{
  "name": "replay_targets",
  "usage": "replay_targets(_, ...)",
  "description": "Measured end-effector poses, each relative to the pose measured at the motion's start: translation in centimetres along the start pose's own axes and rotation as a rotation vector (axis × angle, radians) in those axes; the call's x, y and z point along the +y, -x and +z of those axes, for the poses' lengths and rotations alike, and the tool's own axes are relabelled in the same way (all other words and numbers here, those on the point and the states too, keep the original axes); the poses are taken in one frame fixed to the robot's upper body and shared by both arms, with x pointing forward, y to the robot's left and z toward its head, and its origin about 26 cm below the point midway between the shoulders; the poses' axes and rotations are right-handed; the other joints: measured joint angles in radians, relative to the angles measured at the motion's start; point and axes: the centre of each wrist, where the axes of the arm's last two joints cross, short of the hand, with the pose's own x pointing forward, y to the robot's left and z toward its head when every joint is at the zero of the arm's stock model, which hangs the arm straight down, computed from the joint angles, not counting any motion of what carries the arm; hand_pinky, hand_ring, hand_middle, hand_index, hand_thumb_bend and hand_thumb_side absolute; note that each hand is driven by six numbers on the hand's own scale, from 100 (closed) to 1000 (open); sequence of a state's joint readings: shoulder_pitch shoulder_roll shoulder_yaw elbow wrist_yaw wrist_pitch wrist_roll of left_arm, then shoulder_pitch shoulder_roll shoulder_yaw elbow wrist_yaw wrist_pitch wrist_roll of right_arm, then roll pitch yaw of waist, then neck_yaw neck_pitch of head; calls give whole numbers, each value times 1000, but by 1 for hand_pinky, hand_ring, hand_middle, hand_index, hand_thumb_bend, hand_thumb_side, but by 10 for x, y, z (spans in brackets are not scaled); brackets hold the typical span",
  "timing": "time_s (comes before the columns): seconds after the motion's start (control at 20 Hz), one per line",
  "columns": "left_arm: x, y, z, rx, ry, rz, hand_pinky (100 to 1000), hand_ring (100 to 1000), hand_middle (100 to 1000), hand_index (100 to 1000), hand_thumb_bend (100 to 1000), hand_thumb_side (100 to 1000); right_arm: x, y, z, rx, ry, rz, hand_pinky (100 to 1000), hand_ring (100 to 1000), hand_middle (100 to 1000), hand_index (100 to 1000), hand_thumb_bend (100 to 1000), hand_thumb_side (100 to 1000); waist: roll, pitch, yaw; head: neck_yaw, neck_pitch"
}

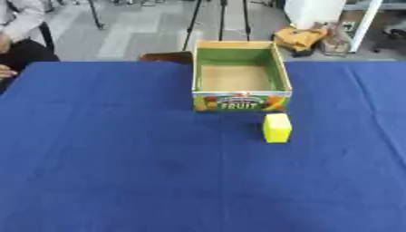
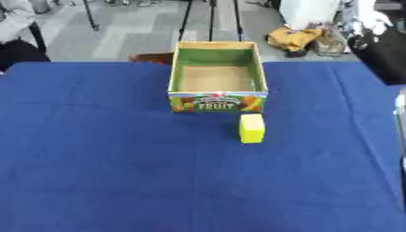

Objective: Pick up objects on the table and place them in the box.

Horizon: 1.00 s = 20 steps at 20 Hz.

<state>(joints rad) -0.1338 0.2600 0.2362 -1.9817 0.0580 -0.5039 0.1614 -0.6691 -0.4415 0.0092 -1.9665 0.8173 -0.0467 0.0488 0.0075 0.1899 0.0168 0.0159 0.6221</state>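
A small yellow block (image 1: 277, 128) stands upright on the blue tablecloth (image 1: 119, 158), just in front of the box and slightly to its right. The box (image 1: 241, 102) is an open cardboard fruit carton with green inner walls and a bare brown floor; nothing lies inside it. A printed fruit label covers its front wall. Only my right hand shows, at the right edge of the right eye view.
The table's far edge runs just behind the box, with a brown chair back (image 1: 166, 56) beyond it. A seated person shows at the far left corner. At the right edge of the right eye view a pale strip (image 2: 401, 118) overlaps the table.
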Motion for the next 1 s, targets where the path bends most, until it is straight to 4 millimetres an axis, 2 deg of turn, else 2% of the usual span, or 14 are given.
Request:
replay_targets(0.45,-1,0,1,1,11,10,599,725,866,986,100,1000,14,6,-37,-36,-362,152,820,866,814,927,114,1000,3,0,15,-11,0)
replay_targets(0.7,-2,0,1,4,18,16,599,725,866,990,100,1000,26,21,-48,-64,-543,216,811,859,803,925,207,1000,-1,-4,24,-15,0)
replay_targets(0.8,-2,0,1,5,17,18,599,726,866,990,100,1000,32,26,-50,-73,-611,231,798,829,762,927,278,1000,-3,-5,26,-17,0)
replay_targets(1.0,-3,0,1,4,19,19,599,726,866,989,100,1000,41,35,-50,-77,-719,232,805,826,759,940,398,1000,-3,-5,28,-17,0)
